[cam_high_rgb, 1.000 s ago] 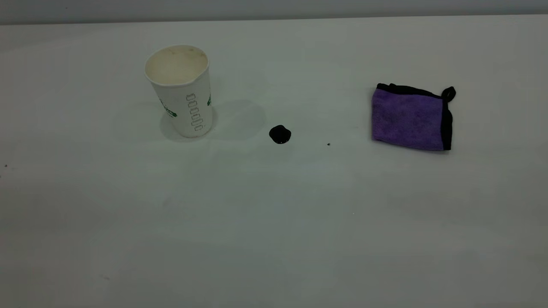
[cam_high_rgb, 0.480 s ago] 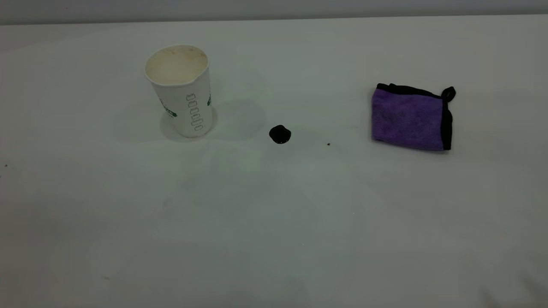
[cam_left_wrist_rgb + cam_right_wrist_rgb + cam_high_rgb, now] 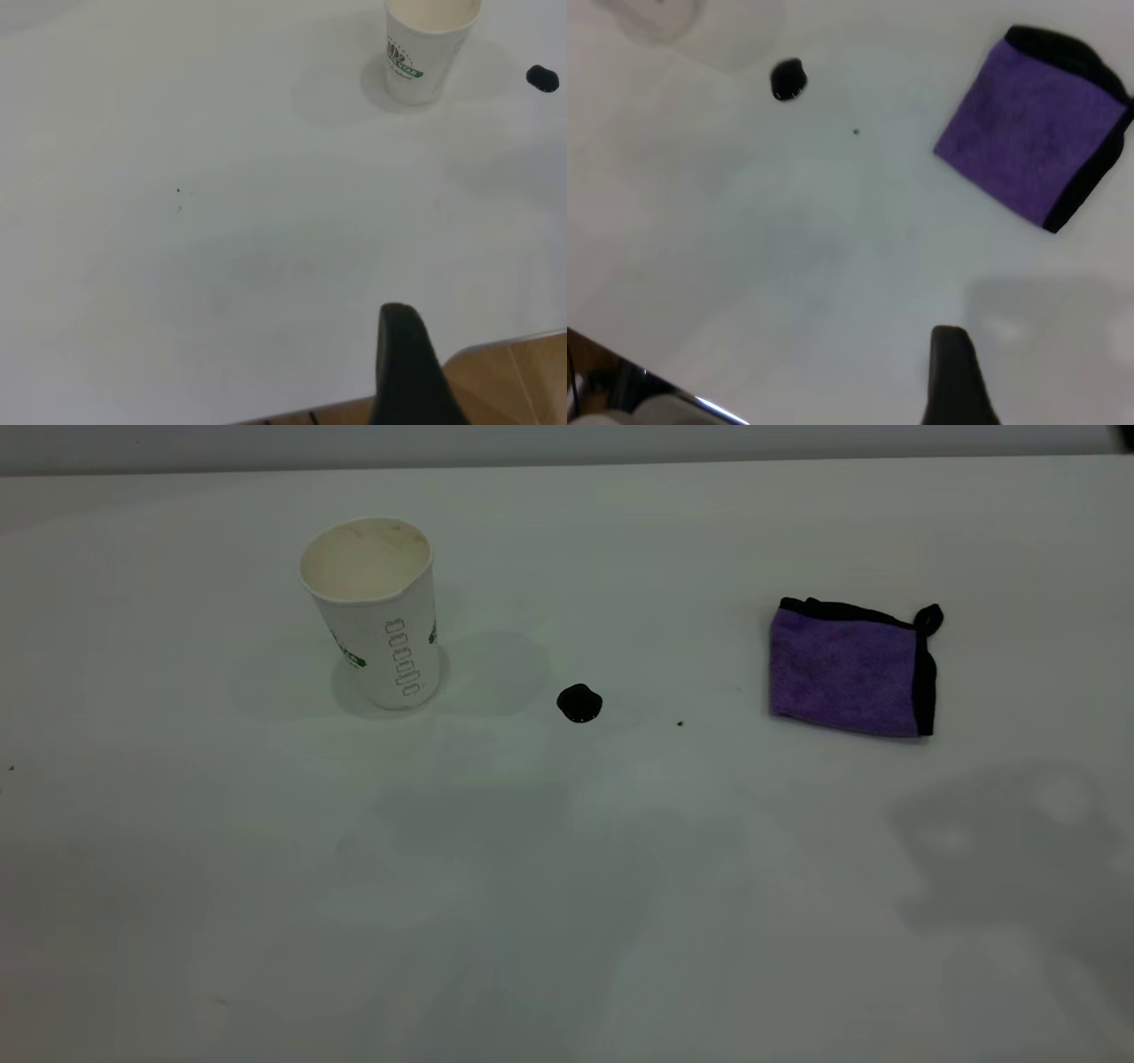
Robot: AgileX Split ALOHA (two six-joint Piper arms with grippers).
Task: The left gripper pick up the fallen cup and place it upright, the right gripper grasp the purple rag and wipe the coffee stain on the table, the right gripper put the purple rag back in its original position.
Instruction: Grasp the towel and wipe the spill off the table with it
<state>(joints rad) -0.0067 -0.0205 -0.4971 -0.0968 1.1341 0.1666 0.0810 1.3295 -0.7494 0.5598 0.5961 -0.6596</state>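
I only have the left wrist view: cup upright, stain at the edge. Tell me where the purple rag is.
Observer: In the exterior view the purple rag lies flat on the table, on the far side of the coffee stain from the cup.
Operator: Report the right claw.
Observer: The right claw shows only in the right wrist view, apart from the rag and not touching it.
Operator: Check the stretch between rag and stain.
Observer: A tiny dark speck lies on the table there, nearer the stain than the rag.
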